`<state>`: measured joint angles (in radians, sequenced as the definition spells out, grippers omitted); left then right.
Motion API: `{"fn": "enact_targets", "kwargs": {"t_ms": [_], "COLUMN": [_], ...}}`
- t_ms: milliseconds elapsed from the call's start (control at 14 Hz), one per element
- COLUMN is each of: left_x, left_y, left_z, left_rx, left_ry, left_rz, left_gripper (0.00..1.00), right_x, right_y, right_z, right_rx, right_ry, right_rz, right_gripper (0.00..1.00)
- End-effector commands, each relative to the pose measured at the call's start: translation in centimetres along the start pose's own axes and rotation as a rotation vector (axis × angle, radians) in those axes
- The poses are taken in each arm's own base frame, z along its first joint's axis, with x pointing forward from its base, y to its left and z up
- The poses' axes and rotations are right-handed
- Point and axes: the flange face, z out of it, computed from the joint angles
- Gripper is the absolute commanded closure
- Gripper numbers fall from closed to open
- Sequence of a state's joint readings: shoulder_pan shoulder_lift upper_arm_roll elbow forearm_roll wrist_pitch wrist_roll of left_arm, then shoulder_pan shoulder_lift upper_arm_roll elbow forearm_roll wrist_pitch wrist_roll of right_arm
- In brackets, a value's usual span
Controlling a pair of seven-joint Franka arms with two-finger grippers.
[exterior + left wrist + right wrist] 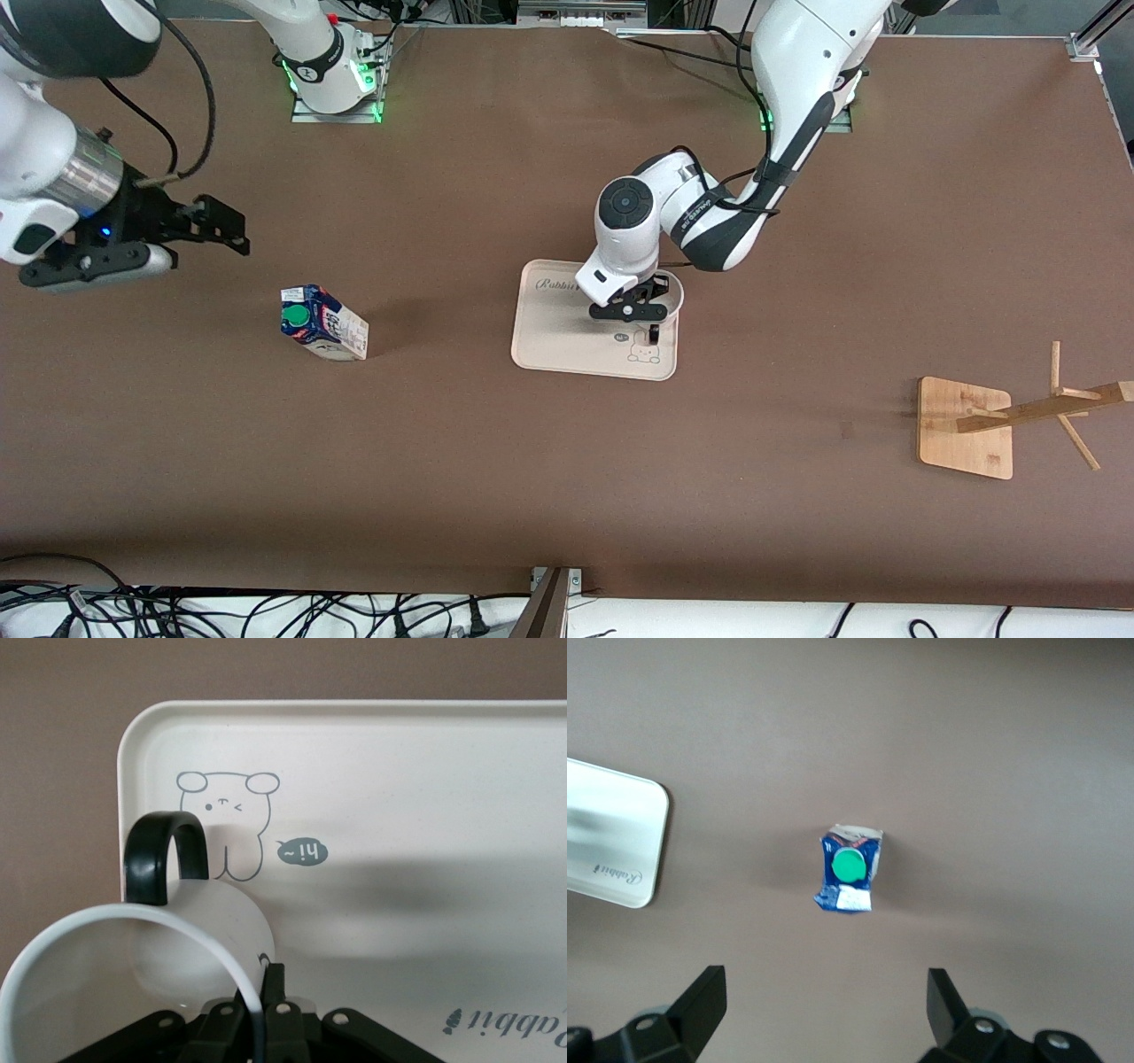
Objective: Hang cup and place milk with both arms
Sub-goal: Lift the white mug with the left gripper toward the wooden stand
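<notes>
Down on the cream tray (549, 332) in the middle of the table (567, 478), the left gripper's (640, 306) fingers (270, 992) are pinched tight on the rim of the cup (155, 979), one finger inside and one outside the white wall. The cup stands upright on the tray at the corner toward the left arm's end, its black loop handle (164, 855) turned toward the front camera, just beside the little printed bear (226, 819) and its "hi" bubble. The left arm bends down steeply from its base to reach it.

Toward the right arm's end, the right gripper (199, 232) hangs in the air with its fingers (700, 1005) spread wide and nothing between them, over bare table near the milk (323, 322). The carton stands upright on the table, well apart from the tray, its green cap (850, 866) facing up.

Near the left arm's end of the table, nearer the front camera than the tray, stands a wooden rack (1019, 416) with pegs on a square base.
</notes>
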<state>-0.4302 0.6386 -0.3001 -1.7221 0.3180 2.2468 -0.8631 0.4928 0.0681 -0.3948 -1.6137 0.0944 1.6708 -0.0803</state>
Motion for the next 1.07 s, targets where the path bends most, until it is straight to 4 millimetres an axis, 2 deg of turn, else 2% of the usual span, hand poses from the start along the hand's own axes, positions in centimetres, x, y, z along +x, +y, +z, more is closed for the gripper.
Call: {"fn": "enact_targets", "kwargs": {"t_ms": [0,143,429,643,857,1000], "left_x": [0.9,2.0,5.2,6.8,9.1,10.4], "left_y": [0.1,-0.6,-5.8,-9.7,-15.6,-20.5], "left_z": [-2.1,-5.8,-13.9,-18.5,-21.4,-22.9], "left_rx": [0.001,-0.014,-0.044,0.001,-0.044,-0.093], "left_ry": [0.05,0.09,0.187,0.177,0.173,0.164], "left_rz": [-0.014,-0.036,-0.123,-0.145,-0.15,-0.158], "left_gripper": [1.0,1.0,1.0,1.0,1.0,1.0], "right_x": [-1.9,-2.2,-2.0,-2.0,-2.0,-2.1], "right_y": [0.1,0.3,0.2,0.2,1.1,1.1], "right_z": [0.2,-0.4,-0.2,-0.2,-0.4,-0.7], "right_rx": [-0.006,-0.023,-0.042,-0.051,-0.052,-0.06], "right_ry": [-0.005,0.002,0.003,0.005,0.007,0.008], "right_rz": [-0.004,-0.01,-0.024,-0.028,-0.016,-0.019], "right_gripper": [0.0,0.0,0.0,0.0,0.0,0.0]}}
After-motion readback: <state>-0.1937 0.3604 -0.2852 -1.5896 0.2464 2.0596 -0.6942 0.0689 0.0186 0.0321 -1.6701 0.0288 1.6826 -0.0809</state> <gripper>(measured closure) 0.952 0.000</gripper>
